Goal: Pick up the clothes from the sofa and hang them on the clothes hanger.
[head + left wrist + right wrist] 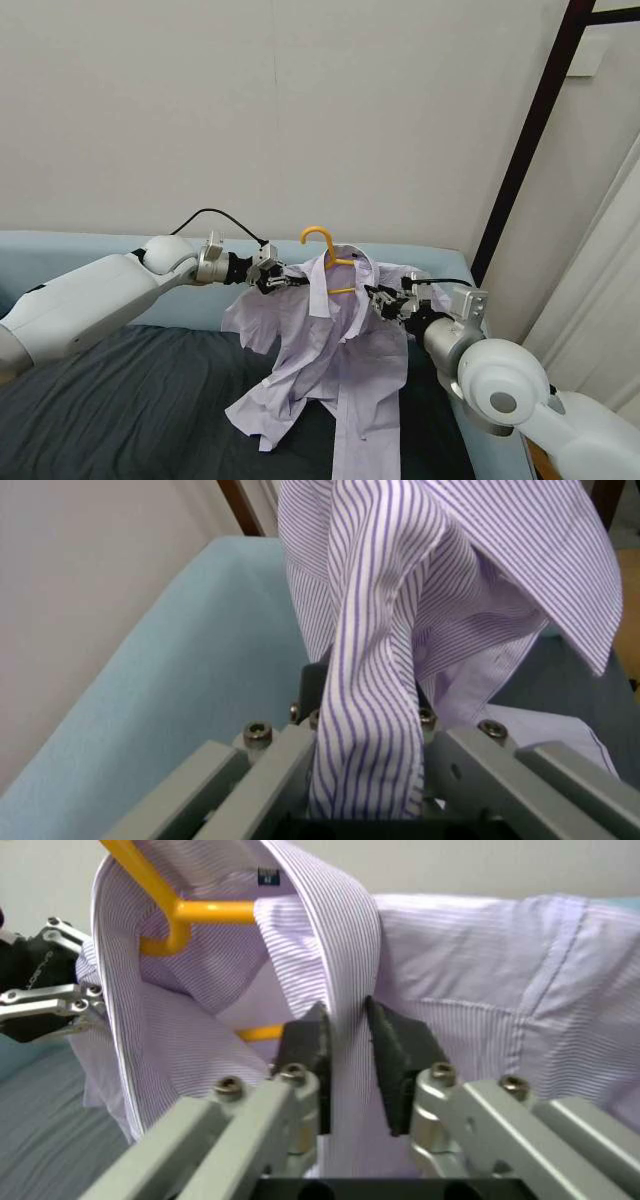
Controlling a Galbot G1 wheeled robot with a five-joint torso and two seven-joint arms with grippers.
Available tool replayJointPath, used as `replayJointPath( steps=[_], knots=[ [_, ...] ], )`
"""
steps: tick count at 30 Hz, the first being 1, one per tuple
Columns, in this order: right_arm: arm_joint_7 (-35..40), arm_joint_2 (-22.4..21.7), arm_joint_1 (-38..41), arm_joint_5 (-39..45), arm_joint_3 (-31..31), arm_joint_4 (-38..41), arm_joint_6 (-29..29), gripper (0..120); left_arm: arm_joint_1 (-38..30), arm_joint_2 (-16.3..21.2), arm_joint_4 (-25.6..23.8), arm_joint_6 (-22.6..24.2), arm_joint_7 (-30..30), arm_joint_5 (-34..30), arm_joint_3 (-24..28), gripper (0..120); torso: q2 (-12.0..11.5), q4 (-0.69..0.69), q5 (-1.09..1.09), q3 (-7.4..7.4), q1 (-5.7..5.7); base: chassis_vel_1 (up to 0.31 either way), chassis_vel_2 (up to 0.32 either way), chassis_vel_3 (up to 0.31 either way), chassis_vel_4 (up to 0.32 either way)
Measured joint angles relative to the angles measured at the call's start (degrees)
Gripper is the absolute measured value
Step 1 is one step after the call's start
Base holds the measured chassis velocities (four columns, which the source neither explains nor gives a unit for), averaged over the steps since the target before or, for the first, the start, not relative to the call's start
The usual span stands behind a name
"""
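Shirt (330, 350), purple-striped, hangs in mid-air between the two grippers, and its lower hem reaches down to the dark grey sofa seat (120, 400). Nearest the camera, the right arm comes in from 4 o'clock. The right gripper (385, 303) sits at about 4 o'clock from the collar. In the right wrist view its black pads (310, 1050) are closing on the front edge of the shirt just below the collar, with the cloth running between them.

The left arm reaches in from 9 o'clock. The left gripper (275, 277) is at about 8 o'clock from the collar, at the shoulder. In the left wrist view a bunched fold of the striped cloth (370, 705) runs straight into the closed-in fingers (270, 765), clamped there.

A yellow hanger (322, 245) sits inside the shirt. Its arm and crossbar show through the open neck, and its hook rises out of the collar toward 12 o'clock with the open side facing 9 o'clock. The shirt's long axis runs roughly 12 to 6, collar up and tails down. One sleeve droops toward 7 o'clock.

Behind the shirt is the pale blue sofa backrest (60, 250), and beyond that a plain wall (300, 100).
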Motion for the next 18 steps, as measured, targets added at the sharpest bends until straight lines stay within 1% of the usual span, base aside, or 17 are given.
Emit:
replayJointPath(
  steps=[1,2,4,7,10,12,15,16,18],
  knots=[
    [-0.1,-0.1,-0.1,-0.5,-0.1,0.1,0.0,10,0.1,0.0,0.0,0.0,0.0,0.1,0.0,1,0.0,0.00,0.00,0.00,0.00,0.000,0.000,0.000,0.000],
    [-0.1,-0.1,-0.1,-0.5,-0.1,0.1,0.0,10,0.1,0.0,0.0,0.0,0.0,0.1,0.0,1,0.0,0.00,0.00,0.00,0.00,0.000,0.000,0.000,0.000],
    [-0.3,-0.7,-0.3,-2.4,-0.3,0.5,0.0,1,0.3,0.0,0.1,0.0,0.0,0.3,0.0,1,0.0,0.00,0.00,0.00,0.00,0.000,0.000,0.000,0.000],
    [-0.3,-1.2,0.0,-4.6,-0.8,0.9,-0.4,0,0.4,0.0,0.0,0.0,0.0,0.4,0.0,1,0.0,0.00,0.00,0.00,0.00,0.000,0.000,0.000,0.000],
    [-0.6,-2.2,1.0,-10.3,-2.2,1.1,-1.3,0,0.2,-0.3,-0.3,0.0,-0.2,0.7,0.3,1,0.0,0.00,0.00,0.00,0.00,0.000,0.000,0.000,0.000],
    [-0.6,-2.5,1.1,-11.8,-2.5,1.3,-1.8,0,0.0,-0.4,-0.4,0.1,-0.3,0.9,0.5,1,0.0,0.00,0.00,0.00,0.00,0.000,0.000,0.000,0.000],
    [-1.1,-4.0,1.2,-19.0,-3.4,1.6,-4.5,0,-0.5,-0.6,-0.5,0.4,-0.8,1.4,0.9,1,0.0,0.00,0.00,0.00,0.00,0.000,0.000,0.000,0.000],
    [-1.1,-4.0,1.2,-19.0,-3.4,1.6,-4.5,0,-0.5,-0.6,-0.5,0.4,-0.8,1.4,0.9,1,0.0,0.00,0.00,0.00,0.00,0.000,0.000,0.000,0.000],
    [-2.0,-5.2,1.1,-25.5,-4.3,1.9,-6.2,0,-0.8,-0.7,-0.7,0.7,-1.1,1.7,1.2,1,0.0,0.00,0.01,0.00,0.00,0.000,0.000,0.000,0.000]
  ],
)
